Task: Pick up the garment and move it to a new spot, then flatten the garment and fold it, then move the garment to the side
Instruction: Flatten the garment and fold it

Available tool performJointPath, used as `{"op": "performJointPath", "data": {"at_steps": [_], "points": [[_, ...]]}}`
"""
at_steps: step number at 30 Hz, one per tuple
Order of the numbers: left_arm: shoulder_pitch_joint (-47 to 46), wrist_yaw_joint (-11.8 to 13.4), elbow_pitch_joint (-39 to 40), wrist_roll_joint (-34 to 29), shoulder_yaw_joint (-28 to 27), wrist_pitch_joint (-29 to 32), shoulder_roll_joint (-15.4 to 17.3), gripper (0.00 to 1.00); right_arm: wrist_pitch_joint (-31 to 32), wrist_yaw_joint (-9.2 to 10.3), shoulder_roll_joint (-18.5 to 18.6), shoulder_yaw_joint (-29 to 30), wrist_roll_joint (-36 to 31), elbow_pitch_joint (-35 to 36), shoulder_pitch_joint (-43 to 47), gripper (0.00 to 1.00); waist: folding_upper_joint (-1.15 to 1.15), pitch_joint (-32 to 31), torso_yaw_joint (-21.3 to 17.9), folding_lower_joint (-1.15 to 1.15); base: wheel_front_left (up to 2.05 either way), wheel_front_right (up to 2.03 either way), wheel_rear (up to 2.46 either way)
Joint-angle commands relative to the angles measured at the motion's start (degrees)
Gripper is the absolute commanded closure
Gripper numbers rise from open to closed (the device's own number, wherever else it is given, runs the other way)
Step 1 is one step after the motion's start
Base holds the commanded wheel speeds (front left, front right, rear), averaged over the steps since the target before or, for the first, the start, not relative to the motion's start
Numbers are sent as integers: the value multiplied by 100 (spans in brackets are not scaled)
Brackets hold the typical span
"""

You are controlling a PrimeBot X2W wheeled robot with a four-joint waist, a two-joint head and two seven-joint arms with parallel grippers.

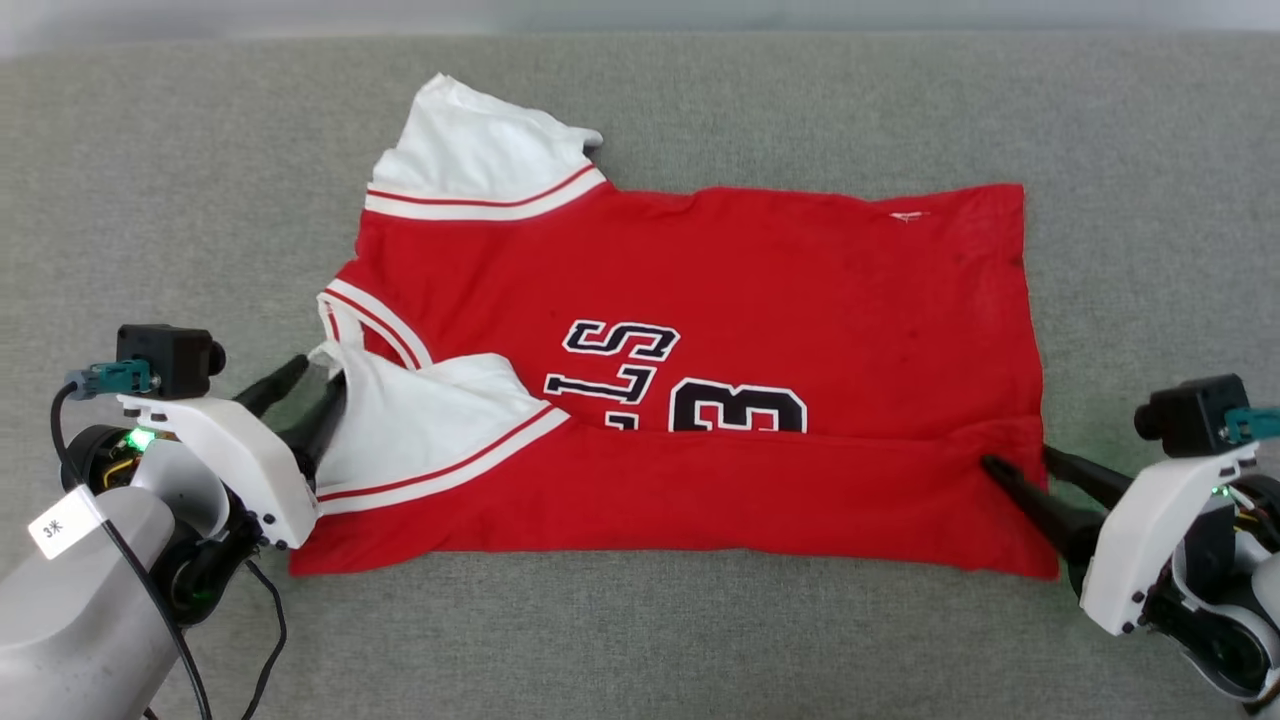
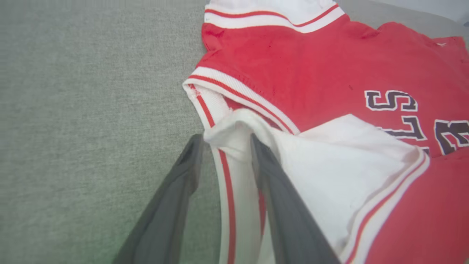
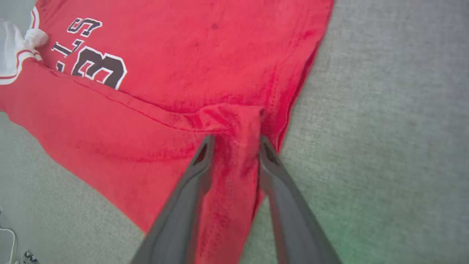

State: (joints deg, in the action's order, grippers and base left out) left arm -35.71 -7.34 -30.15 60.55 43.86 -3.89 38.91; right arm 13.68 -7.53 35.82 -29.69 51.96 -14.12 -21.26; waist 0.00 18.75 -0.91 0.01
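The garment (image 1: 750,300), a red jersey T-shirt with white sleeves, lies spread sideways on the grey surface. Its near long edge is folded over the body and covers the lower half of the black letters and number 3. My left gripper (image 1: 318,378) stands open at the collar end. Its fingers (image 2: 271,176) straddle the white sleeve's plain corner (image 2: 223,176). My right gripper (image 1: 1020,460) is open at the hem end, and a raised red pleat of the garment (image 3: 236,146) sits between its fingers (image 3: 198,172). The far white sleeve (image 1: 470,150) sticks out at the back left.
The grey fabric-covered surface (image 1: 200,200) stretches all around the shirt, with open room to the left, right and front. A black cable (image 1: 265,640) hangs by my left forearm.
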Motion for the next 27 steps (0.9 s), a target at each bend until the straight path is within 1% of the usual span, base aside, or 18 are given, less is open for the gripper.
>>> {"op": "performJointPath", "data": {"at_steps": [1, 5, 9, 13, 17, 20, 21, 25, 27], "points": [[-115, -10, 11, -17, 79, -46, 46, 0, -105, 9, 14, 65, 9, 24, 182, 0, 0, -213, 74, -1, 0, 0, 0], [-166, -11, 93, -23, 215, -15, 193, 0, -284, 8, 97, 285, -56, 158, 440, 0, 0, -505, 165, -1, 0, 0, 0], [-268, -11, 236, 56, 359, 347, 390, 0, -346, 8, 154, 484, -248, 310, 631, 0, 0, -731, 228, -1, 0, 0, 0], [-415, -11, 485, 216, 546, 1062, 572, 0, -212, 7, 141, 687, -379, 471, 763, 0, 0, -873, 276, -1, 0, 0, 0], [-620, -10, 710, 402, 752, 1969, 708, 0, -60, 7, 69, 863, -528, 624, 858, 0, 0, -949, 311, -1, 0, 0, 0], [-791, 12, 843, 511, 916, 2686, 745, 0, 45, 7, 0, 973, -638, 720, 898, 0, 0, -977, 318, -1, 0, 0, 0], [-791, 12, 843, 511, 916, 2686, 745, 0, 45, 7, 0, 973, -638, 720, 898, 0, 0, -977, 318, -1, 0, 0, 0], [-955, 118, 977, 612, 1119, 3515, 762, 0, 166, 7, -112, 1070, -738, 814, 978, 0, 0, -974, 301, -1, 0, 0, 0], [-1037, 138, 1036, 543, 1258, 3842, 788, 0, 203, 7, -147, 1118, -782, 855, 989, 0, 0, -953, 278, -1, 0, 0, 0]]}}
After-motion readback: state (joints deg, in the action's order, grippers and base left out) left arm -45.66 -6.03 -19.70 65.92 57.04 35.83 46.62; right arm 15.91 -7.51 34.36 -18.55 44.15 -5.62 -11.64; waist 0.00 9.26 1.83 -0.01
